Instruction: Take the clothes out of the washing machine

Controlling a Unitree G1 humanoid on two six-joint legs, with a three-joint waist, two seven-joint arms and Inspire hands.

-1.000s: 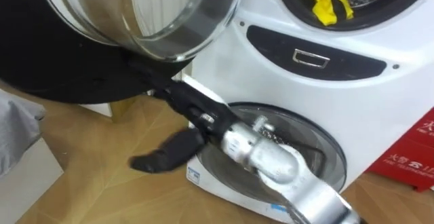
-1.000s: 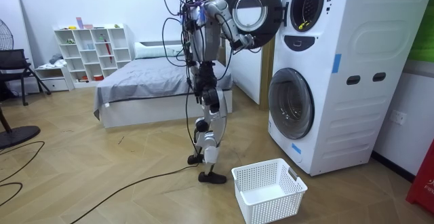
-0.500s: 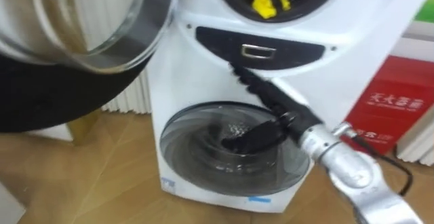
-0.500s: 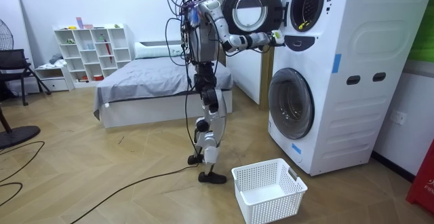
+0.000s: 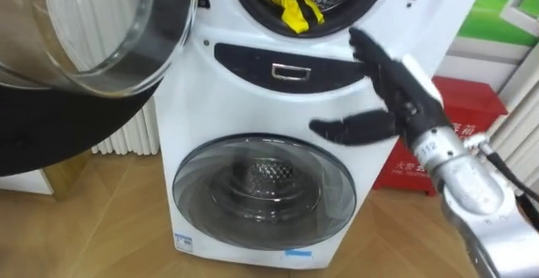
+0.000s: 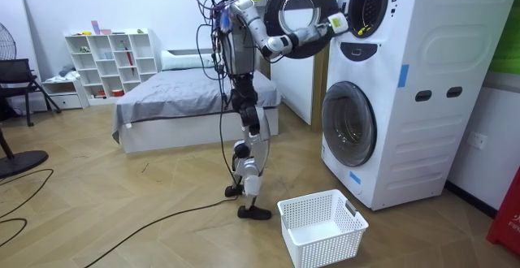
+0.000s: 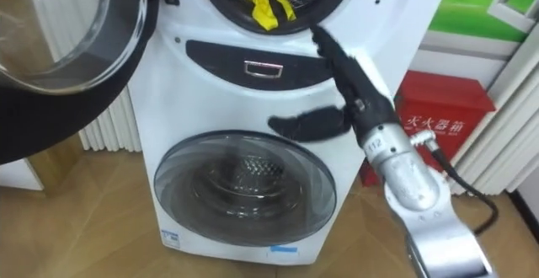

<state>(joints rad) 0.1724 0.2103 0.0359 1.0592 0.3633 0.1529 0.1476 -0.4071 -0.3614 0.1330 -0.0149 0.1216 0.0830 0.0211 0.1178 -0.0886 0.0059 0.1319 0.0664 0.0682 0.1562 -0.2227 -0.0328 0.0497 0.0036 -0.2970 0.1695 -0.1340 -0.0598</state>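
The robot stands on the wood floor (image 6: pixel 122 211) in front of two white machines, one stacked on the other. The top washing machine (image 6: pixel 382 16) is open. Its round door (image 5: pixel 93 25) is swung wide to the robot's left. The door's glass bowl and black edge take up much of that side in the eye views.

The yellow cloth (image 5: pixel 295 8) is inside the top drum. It lies at the bottom of the round hole, and one end hangs down over the dark lower edge.

The right hand (image 5: pixel 408 93) is held up in front of the top machine, below the hole and to its right. Its fingers (image 5: pixel 375 55) are straight and close together, and they point up toward the edge of the hole. The thumb (image 5: pixel 349 129) sticks out sideways to the left. The hand holds nothing. The fingertips are near the rim but apart from the cloth, with open room between them. I cannot tell if the hand touches the white front.

Under the hole is a dark panel (image 5: pixel 286 67) with a small handle. The thumb is lower than the panel's right end. The bottom door (image 5: pixel 264 194) is closed. A red box (image 5: pixel 482 101) stands just beside the machines on the right.

In the room view, a white basket (image 6: pixel 321 227) sits on the floor near the robot's feet, in front of the bottom machine and apart from both. A bed (image 6: pixel 179 97) is behind the robot.
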